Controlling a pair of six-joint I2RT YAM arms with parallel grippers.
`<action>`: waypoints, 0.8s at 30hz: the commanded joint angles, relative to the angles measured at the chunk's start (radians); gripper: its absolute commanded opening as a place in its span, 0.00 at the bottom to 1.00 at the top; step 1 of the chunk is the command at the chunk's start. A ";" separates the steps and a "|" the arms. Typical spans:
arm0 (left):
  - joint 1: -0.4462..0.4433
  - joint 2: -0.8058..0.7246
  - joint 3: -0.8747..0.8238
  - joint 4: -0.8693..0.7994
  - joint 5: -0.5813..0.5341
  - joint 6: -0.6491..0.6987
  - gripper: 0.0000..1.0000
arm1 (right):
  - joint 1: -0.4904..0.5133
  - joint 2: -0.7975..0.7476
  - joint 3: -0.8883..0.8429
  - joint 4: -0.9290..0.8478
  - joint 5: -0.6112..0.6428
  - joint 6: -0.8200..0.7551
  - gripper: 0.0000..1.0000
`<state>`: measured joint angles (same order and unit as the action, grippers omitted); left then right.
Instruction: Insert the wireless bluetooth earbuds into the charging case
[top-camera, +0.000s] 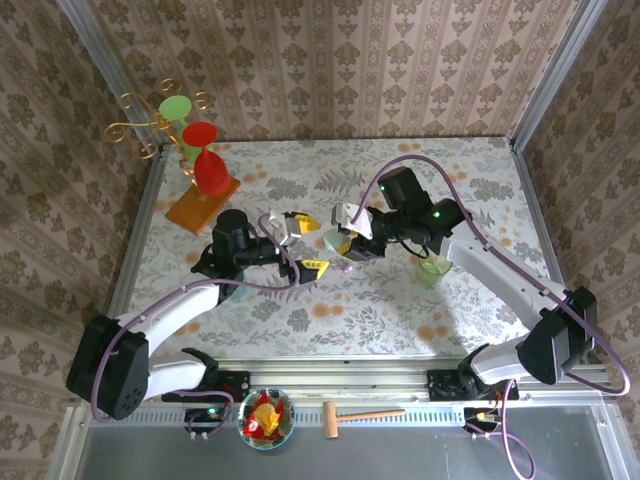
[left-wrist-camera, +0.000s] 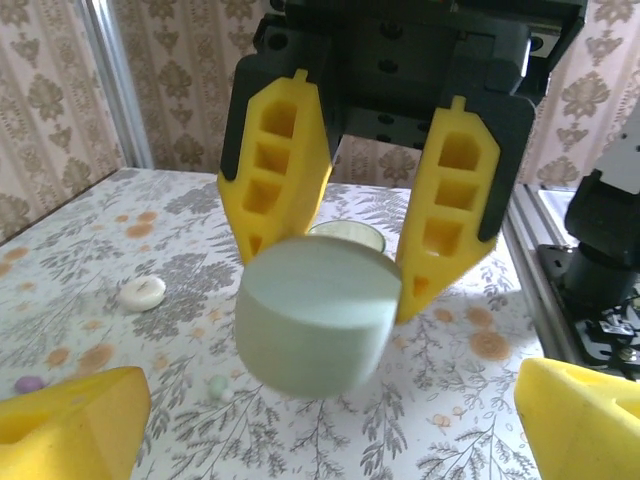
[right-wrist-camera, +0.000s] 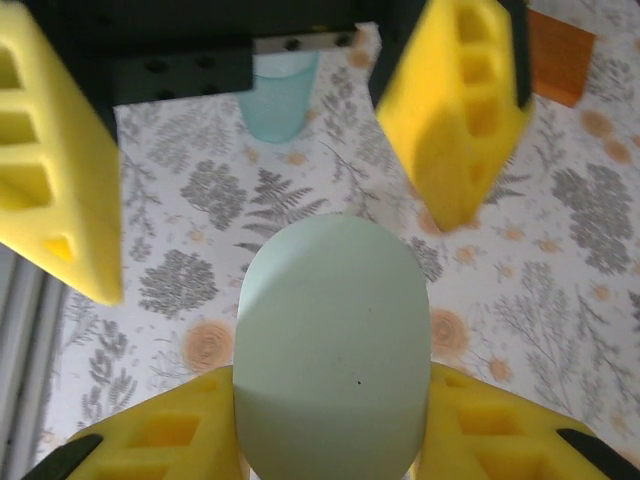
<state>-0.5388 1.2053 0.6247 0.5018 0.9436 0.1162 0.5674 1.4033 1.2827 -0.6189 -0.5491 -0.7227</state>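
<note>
My right gripper (right-wrist-camera: 335, 445) is shut on a pale green oval charging case (right-wrist-camera: 335, 340), which it holds above the table; the case looks closed. The same case (left-wrist-camera: 315, 315) hangs between the right arm's yellow fingers (left-wrist-camera: 275, 160) in the left wrist view. My left gripper (left-wrist-camera: 325, 430) is open just in front of it, one finger on either side, not touching. A tiny pale earbud (left-wrist-camera: 218, 388) lies on the table under the case, and a lilac earbud (left-wrist-camera: 28, 384) lies further left. From above, both grippers meet mid-table around the case (top-camera: 335, 240).
A small white oval piece (left-wrist-camera: 143, 292) lies on the table. A green cup (top-camera: 433, 268) stands by the right arm and a blue cup (right-wrist-camera: 275, 95) near the left arm. An orange block (top-camera: 203, 205) with goblets stands far left. A bowl (top-camera: 266, 417) and a wooden mallet (top-camera: 360, 414) lie on the near rail.
</note>
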 joint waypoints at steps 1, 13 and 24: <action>-0.010 0.002 0.036 0.013 0.073 0.010 0.91 | 0.008 -0.042 0.044 -0.019 -0.087 -0.006 0.36; -0.013 0.009 0.045 0.039 0.121 -0.011 0.65 | 0.009 -0.053 0.047 -0.002 -0.167 0.010 0.35; -0.018 0.014 0.057 0.044 0.112 -0.046 0.60 | 0.015 -0.040 0.048 -0.012 -0.158 -0.004 0.34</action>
<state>-0.5514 1.2133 0.6468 0.5247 1.0363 0.0971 0.5751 1.3716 1.3006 -0.6174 -0.6815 -0.7254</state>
